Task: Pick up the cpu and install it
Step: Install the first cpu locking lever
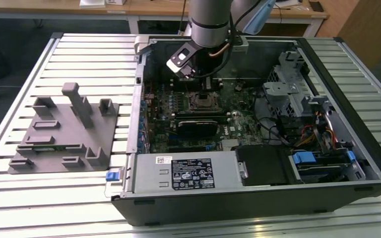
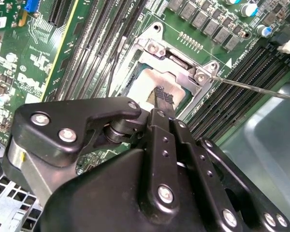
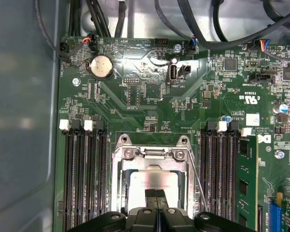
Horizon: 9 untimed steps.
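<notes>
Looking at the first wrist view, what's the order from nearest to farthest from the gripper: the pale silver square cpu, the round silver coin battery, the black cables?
1. The pale silver square cpu, lying in the metal socket frame, right at the gripper tips.
2. The round silver coin battery, farther across the green board.
3. The black cables, at the board's far edge.
</notes>
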Each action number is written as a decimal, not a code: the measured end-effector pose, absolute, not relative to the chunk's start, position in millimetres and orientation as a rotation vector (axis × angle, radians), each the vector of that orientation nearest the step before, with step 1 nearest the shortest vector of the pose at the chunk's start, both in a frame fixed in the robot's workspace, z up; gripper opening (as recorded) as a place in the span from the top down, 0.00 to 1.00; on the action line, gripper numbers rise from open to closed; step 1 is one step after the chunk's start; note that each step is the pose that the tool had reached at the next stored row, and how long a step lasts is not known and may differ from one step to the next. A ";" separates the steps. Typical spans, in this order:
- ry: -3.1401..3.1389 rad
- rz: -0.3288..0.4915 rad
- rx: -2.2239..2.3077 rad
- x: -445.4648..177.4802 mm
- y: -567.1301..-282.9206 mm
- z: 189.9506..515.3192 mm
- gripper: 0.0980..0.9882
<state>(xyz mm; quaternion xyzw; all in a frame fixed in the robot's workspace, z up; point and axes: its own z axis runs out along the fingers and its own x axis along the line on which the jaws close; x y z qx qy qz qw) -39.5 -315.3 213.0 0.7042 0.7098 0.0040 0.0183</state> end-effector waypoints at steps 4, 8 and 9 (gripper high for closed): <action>2.204 0.012 2.187 -39.5 -315.3 217.2 0.99; 2.204 0.012 2.187 -39.4 -315.3 220.6 0.99; 2.204 0.012 2.187 -39.5 -315.3 221.3 0.99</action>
